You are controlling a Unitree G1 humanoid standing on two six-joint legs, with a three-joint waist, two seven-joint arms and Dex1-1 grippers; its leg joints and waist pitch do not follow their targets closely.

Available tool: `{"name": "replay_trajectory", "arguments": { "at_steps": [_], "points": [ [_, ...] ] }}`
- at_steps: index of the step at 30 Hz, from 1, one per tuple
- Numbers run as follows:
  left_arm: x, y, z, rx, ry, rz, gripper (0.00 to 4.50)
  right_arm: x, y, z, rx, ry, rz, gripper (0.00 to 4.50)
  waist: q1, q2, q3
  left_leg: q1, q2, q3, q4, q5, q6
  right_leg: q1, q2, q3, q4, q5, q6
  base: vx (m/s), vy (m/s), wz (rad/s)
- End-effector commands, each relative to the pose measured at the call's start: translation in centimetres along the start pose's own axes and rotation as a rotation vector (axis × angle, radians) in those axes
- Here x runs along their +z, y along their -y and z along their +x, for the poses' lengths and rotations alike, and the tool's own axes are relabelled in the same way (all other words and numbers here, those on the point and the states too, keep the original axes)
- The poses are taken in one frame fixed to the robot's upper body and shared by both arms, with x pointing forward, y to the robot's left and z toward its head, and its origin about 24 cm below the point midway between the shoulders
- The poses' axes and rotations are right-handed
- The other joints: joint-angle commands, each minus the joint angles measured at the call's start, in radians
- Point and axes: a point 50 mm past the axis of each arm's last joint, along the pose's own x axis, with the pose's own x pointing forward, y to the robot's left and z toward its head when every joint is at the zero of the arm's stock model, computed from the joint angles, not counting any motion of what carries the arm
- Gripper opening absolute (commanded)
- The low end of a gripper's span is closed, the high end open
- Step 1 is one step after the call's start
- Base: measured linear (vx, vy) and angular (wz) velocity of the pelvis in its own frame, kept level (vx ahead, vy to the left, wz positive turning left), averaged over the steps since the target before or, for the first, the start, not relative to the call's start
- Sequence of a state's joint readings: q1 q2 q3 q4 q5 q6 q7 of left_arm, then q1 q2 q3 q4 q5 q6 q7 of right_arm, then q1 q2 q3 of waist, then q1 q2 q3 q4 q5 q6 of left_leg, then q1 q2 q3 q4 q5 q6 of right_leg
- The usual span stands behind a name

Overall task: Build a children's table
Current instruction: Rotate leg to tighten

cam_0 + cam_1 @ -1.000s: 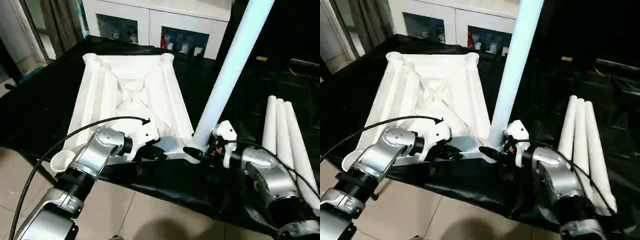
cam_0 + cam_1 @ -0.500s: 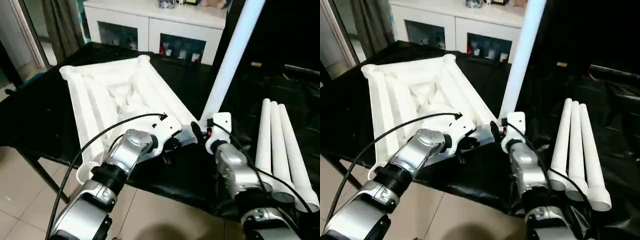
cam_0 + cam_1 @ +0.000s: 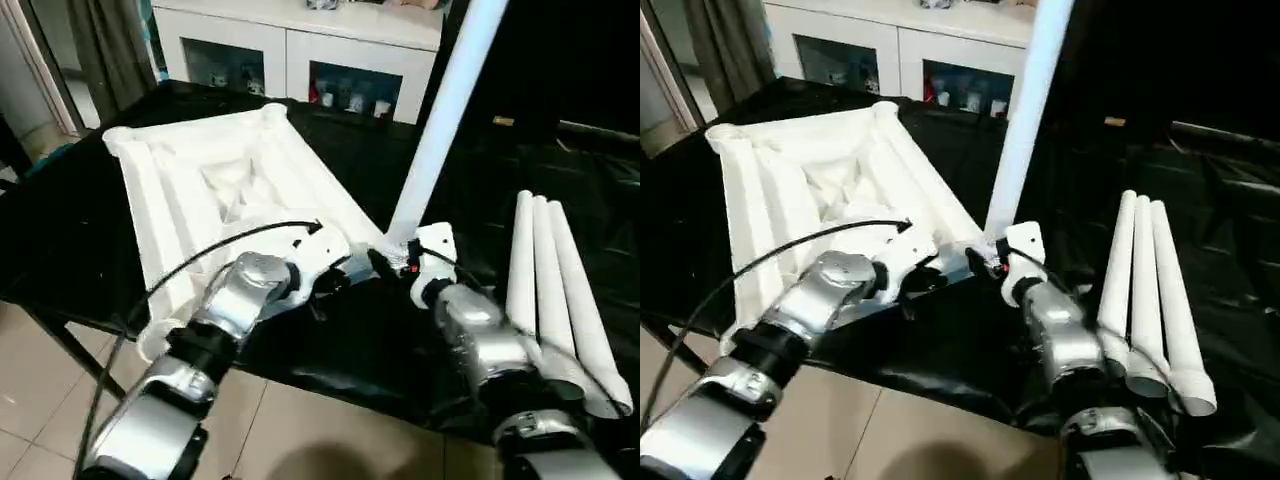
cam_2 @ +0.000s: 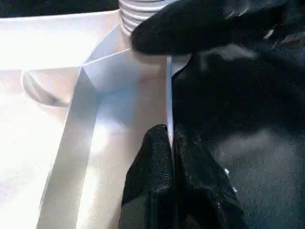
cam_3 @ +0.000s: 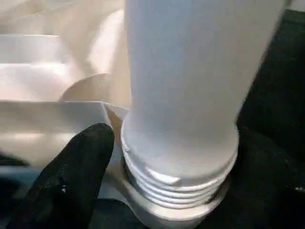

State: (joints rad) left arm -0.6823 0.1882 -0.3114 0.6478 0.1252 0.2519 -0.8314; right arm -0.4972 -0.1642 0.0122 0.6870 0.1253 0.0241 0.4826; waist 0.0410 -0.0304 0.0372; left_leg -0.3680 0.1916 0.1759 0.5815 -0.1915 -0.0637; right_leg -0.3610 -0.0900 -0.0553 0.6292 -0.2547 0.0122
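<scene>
Tabletop [image 3: 190, 190]: lying ribbed side up on black cloth [image 3: 60, 230].
Left gripper [image 4: 171, 143]: fingers pinching the near rim wall between them.
Right gripper [image 5: 167, 157]: fingers bracketing the upright leg [image 3: 440, 120], threaded base sitting in the corner socket [image 5: 167, 210].
Spare legs [image 3: 560, 290]: lying beside the right gripper.

Both head views look forward and down from above the silver forearms, covering the same upturned white plastic ribbed table top [image 3: 215, 195] on the black cloth-covered work table [image 3: 60, 210] from slightly offset positions. The left wrist view sits very close at the table top's thin rim. The right wrist view faces the threaded base of the upright white tubular leg [image 5: 183, 95] at close range, a corner both head views share.
</scene>
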Motion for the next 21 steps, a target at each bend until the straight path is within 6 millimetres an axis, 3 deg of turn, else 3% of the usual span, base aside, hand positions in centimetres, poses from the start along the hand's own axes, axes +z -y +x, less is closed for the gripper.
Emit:
{"name": "replay_trajectory", "arguments": {
  "at_steps": [1, 2, 3, 5, 6, 10, 14, 18, 19, 21],
  "points": [
    [-1.9, 0.8, -0.5, -0.102, -0.014, -0.005, 0.0, 0.2, -0.2, -0.8, 0.138, -0.009, -0.055, 3.83, 0.012, -0.003, -0.055, 0.001, 0.039, -0.011, -0.058, -0.034, 0.106, 0.039, -0.057, 0.043, -0.063, 0.158, -0.257, 0.0, 0.0, 0.0],
    [-1.9, 0.8, -0.5, -0.106, -0.013, -0.003, 0.0, 0.2, -0.2, -0.9, 0.14, -0.01, -0.058, 3.83, 0.012, -0.007, -0.053, -0.003, 0.036, -0.009, -0.053, -0.003, 0.131, 0.039, -0.052, 0.041, -0.059, 0.232, -0.267, 0.0, 0.0, 0.0],
    [-1.9, 1.1, -0.7, -0.15, 0.012, 0.018, 0.0, 0.0, -0.1, -1.3, 0.167, -0.022, -0.075, 3.83, 0.013, -0.009, -0.053, -0.001, 0.035, -0.008, -0.052, 0.0, 0.141, 0.038, -0.052, 0.041, -0.058, 0.251, -0.273, 0.0, 0.0, 0.0],
    [-2.0, 1.5, -1.2, -0.208, 0.017, 0.009, 0.0, -0.3, 0.1, -1.9, 0.214, -0.049, -0.106, 3.83, 0.015, 0.0, -0.054, 0.001, 0.037, -0.008, -0.052, -0.012, 0.151, 0.037, -0.057, 0.04, -0.056, 0.248, -0.289, 0.0, 0.0, 0.0],
    [-2.1, 1.6, -1.4, -0.231, 0.016, 0.015, 0.0, -0.4, 0.1, -2.2, 0.234, -0.057, -0.11, 3.83, 0.015, -0.004, -0.053, 0.001, 0.04, -0.007, -0.052, -0.014, 0.153, 0.036, -0.056, 0.04, -0.056, 0.247, -0.294, 0.0, 0.0, 0.0],
    [-2.8, 2.0, -2.3, -0.303, -0.005, 0.026, 0.0, -0.3, 0.5, -3.1, 0.291, -0.072, -0.127, 3.83, 0.019, 0.003, -0.048, 0.007, 0.046, -0.007, -0.06, -0.075, 0.128, 0.032, -0.056, 0.041, -0.063, 0.141, -0.3, 0.0, 0.0, 0.0],
    [-3.0, 2.0, -2.6, -0.313, -0.01, 0.027, 0.0, 0.2, 0.6, -3.2, 0.308, -0.055, -0.128, 3.83, 0.019, 0.001, -0.047, 0.008, 0.046, -0.006, -0.063, -0.1, 0.099, 0.031, -0.057, 0.042, -0.066, 0.103, -0.295, 0.0, 0.0, 0.0],
    [-3.0, 1.9, -2.8, -0.316, -0.013, 0.025, 0.0, 0.3, 1.0, -3.3, 0.313, -0.056, -0.122, 3.83, 0.019, 0.001, -0.049, 0.007, 0.044, -0.006, -0.06, -0.078, 0.097, 0.033, -0.056, 0.043, -0.062, 0.134, -0.294, 0.0, 0.0, 0.0],
    [-3.1, 1.9, -2.9, -0.313, -0.013, 0.023, 0.0, 0.2, 0.9, -3.4, 0.328, -0.061, -0.121, 3.83, 0.021, -0.005, -0.05, 0.006, 0.043, -0.005, -0.058, -0.062, 0.105, 0.034, -0.056, 0.043, -0.059, 0.155, -0.296, 0.0, 0.0, 0.0],
    [-3.0, 1.9, -2.9, -0.312, -0.011, 0.022, 0.0, 0.2, 0.9, -3.5, 0.336, -0.061, -0.113, 3.83, 0.022, -0.005, -0.051, 0.005, 0.042, -0.004, -0.055, -0.043, 0.119, 0.034, -0.055, 0.043, -0.057, 0.181, -0.299, 0.0, 0.0, 0.0]
  ]
}}
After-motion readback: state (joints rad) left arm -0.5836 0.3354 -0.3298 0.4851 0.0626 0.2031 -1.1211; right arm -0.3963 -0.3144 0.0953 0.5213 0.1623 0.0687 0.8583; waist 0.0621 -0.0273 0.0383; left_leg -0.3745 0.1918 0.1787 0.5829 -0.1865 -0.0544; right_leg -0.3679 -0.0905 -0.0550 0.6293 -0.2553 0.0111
